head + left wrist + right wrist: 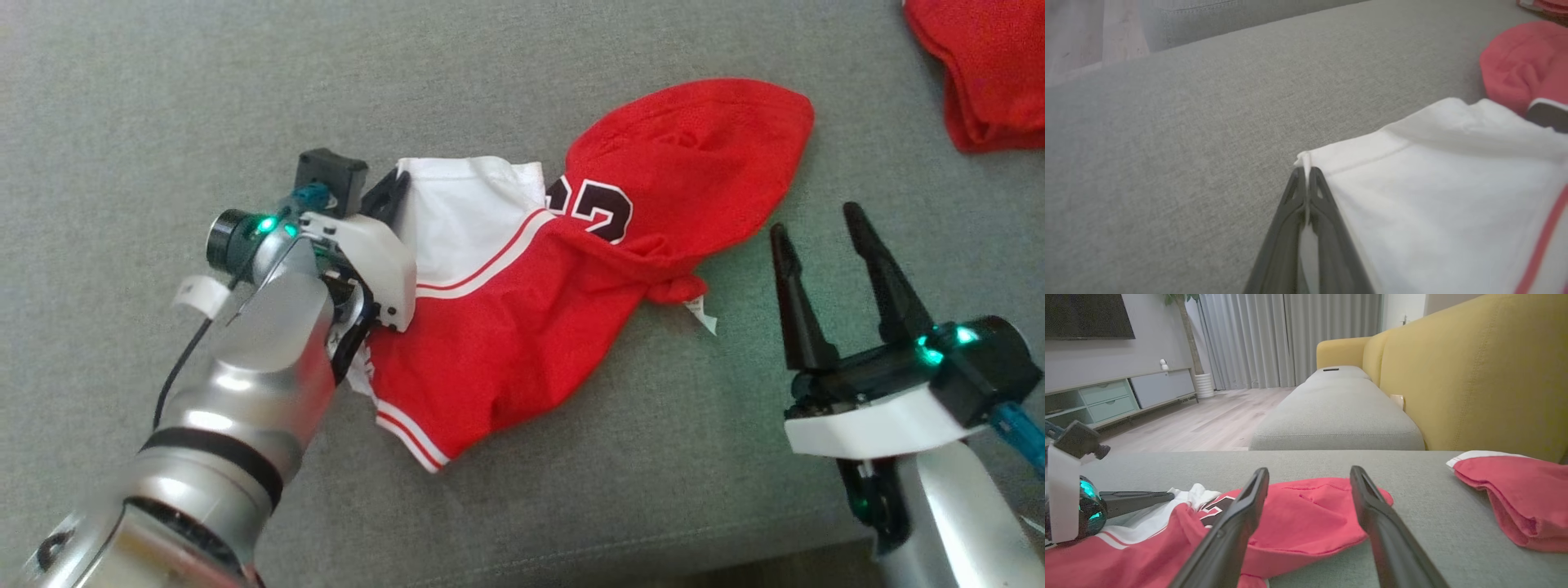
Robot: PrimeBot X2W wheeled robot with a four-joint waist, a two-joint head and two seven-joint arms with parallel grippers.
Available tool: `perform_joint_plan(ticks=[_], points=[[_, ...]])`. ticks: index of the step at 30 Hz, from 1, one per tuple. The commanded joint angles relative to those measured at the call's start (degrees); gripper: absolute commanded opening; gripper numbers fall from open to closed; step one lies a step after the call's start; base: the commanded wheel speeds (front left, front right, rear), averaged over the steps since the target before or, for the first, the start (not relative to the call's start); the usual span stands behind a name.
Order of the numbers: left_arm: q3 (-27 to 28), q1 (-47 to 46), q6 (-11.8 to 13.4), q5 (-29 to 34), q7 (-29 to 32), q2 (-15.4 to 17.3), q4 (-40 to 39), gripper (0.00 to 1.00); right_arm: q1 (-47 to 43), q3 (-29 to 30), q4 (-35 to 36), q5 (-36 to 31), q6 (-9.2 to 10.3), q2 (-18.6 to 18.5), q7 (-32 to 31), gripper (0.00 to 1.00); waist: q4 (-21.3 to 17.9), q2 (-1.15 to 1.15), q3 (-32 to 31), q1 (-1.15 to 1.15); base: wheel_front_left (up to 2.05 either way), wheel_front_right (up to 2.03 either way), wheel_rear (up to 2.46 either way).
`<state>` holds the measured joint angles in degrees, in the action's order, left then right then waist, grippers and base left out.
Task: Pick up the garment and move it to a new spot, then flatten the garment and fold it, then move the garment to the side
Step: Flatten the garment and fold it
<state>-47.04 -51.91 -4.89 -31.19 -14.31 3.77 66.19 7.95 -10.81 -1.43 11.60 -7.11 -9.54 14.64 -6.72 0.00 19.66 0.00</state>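
A crumpled red and white garment (571, 269) with dark numbers lies in the middle of the grey cushion (163, 98). My left gripper (396, 192) sits at its left side, shut on the corner of the white part. In the left wrist view that gripper (1306, 173) has its two dark fingers pressed together with a fold of white cloth (1433, 196) pinched between them. My right gripper (816, 224) stands open to the right of the garment, not touching it. From the right wrist, the open gripper (1309, 473) points over the garment's red part (1310, 514).
A second red cloth (988, 73) lies folded at the far right corner, near the yellow sofa back (1474, 375). The cushion's front edge (735, 555) runs close below my right arm. Another grey cushion (1335, 412) and wooden floor (1208, 420) lie beyond.
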Motion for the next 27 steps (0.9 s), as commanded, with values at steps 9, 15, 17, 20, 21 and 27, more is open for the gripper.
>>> perform_joint_plan(ticks=[9,15,17,20,21,27], points=[[10.8,7.5,7.7,4.5,-0.7,12.8,-25.2,0.00,-1.4,-0.4,1.3,-0.2,-0.37,0.8,0.4,1.00,3.5,0.00,-3.7,0.00,0.00,0.00,0.00],[17.0,18.7,11.0,6.4,-0.7,19.6,-39.0,0.00,-2.4,-1.3,0.3,-0.2,-0.37,1.1,0.4,1.00,5.6,0.00,-6.0,0.00,0.00,0.00,0.00],[17.9,21.1,11.5,6.7,-0.7,20.7,-41.3,0.00,-2.7,-1.9,-0.9,0.2,-0.37,0.7,0.4,1.00,6.3,0.00,-6.5,0.00,0.00,0.00,0.00],[18.5,23.4,12.1,7.0,-0.7,21.4,-43.5,0.00,-1.9,-2.4,-3.6,1.2,-0.37,-0.3,0.4,1.00,7.3,0.00,-6.7,0.00,0.00,0.00,0.00],[18.5,23.9,12.3,7.0,-0.7,21.4,-44.2,0.00,-1.4,-2.4,-5.0,1.9,-0.37,-0.6,0.4,1.00,7.5,0.00,-6.7,0.00,0.00,0.00,0.00],[17.7,24.4,12.3,7.4,-0.6,21.2,-45.5,0.00,5.8,-0.2,-18.2,8.2,-0.37,-3.1,0.4,1.00,9.1,0.00,-5.9,0.00,0.00,0.00,0.00]])
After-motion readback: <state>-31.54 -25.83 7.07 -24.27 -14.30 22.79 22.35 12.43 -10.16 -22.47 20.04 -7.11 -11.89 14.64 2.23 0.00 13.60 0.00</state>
